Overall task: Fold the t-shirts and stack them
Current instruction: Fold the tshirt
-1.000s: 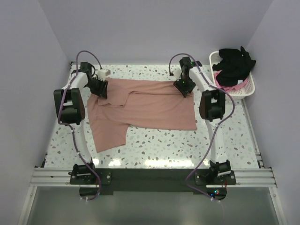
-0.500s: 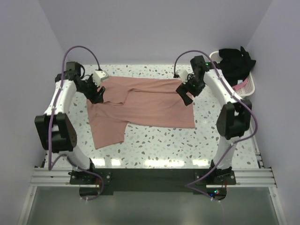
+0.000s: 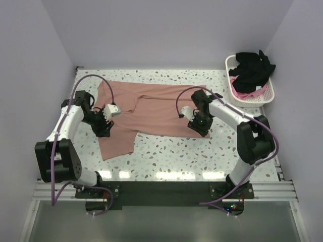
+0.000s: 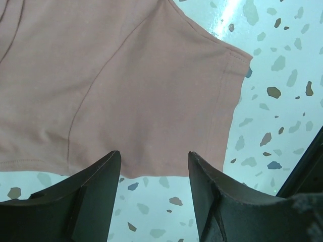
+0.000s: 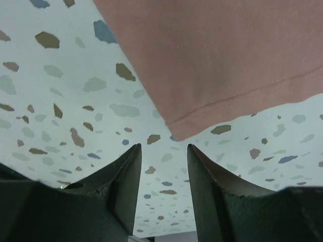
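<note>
- Partly hidden: brighter pink t-shirt, buried under the crumpled black t-shirt in the white lattice basket at the far right corner; shows only as a strip of colour.
- Too small in the top view to judge either tool's gap; read from the wrist views instead.
- Left tool: stands parted, grips nothing, dark blunt tips right at the hem of a short sleeve; contact with the cloth impossible to tell.
- Right tool: parted more narrowly, empty, over bare speckled bench just beside a stitched hem corner.
- Dusty salmon-pink t-shirt: soft matte knit with neat seams, lies spread flat across the middle of the bench, outline uneven, reaching further toward the near left.
</note>
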Controlling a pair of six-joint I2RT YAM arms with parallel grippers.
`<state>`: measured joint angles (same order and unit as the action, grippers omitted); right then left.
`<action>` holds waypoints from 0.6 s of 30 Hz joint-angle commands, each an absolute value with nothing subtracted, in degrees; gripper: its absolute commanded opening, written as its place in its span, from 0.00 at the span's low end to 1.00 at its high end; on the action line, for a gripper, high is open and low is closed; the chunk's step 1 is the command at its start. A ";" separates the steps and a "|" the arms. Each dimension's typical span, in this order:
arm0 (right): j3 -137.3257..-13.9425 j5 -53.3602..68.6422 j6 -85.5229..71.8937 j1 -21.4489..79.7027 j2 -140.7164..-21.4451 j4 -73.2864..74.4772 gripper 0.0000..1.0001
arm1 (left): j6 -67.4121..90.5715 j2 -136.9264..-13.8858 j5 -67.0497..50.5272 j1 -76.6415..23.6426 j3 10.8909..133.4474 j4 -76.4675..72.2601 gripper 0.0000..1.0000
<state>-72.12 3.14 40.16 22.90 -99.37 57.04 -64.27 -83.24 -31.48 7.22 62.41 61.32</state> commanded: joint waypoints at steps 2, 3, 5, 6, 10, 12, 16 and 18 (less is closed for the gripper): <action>-69.18 -1.93 40.87 24.26 -98.00 49.84 0.44 | -65.74 -80.60 -31.12 7.65 59.78 61.70 0.60; -68.30 -2.54 40.96 24.26 -97.65 48.35 0.44 | -65.74 -79.73 -30.94 7.65 59.33 61.44 0.60; -65.84 -3.42 41.22 24.43 -97.47 46.50 0.44 | -65.74 -79.19 -30.59 7.73 58.28 61.00 0.60; -64.79 -3.69 41.22 24.43 -97.56 46.15 0.44 | -65.39 -79.10 -30.67 7.65 58.18 60.82 0.60; -62.32 -4.22 41.22 24.52 -98.00 43.51 0.43 | -64.34 -79.19 -29.97 7.73 57.22 58.64 0.60; -61.27 -5.18 41.22 24.43 -98.61 41.23 0.43 | -63.98 -79.19 -29.71 7.73 56.52 57.75 0.60; -60.47 -5.71 40.78 24.52 -99.93 39.11 0.41 | -65.30 -79.19 -28.57 7.65 54.32 56.26 0.60; -60.12 -5.89 40.78 24.43 -99.93 38.76 0.35 | -66.26 -78.75 -27.78 7.73 52.48 55.55 0.60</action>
<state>-60.69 -4.23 40.27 24.12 -99.37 42.24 -64.27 -80.38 -28.82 7.27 54.43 57.93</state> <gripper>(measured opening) 0.377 0.601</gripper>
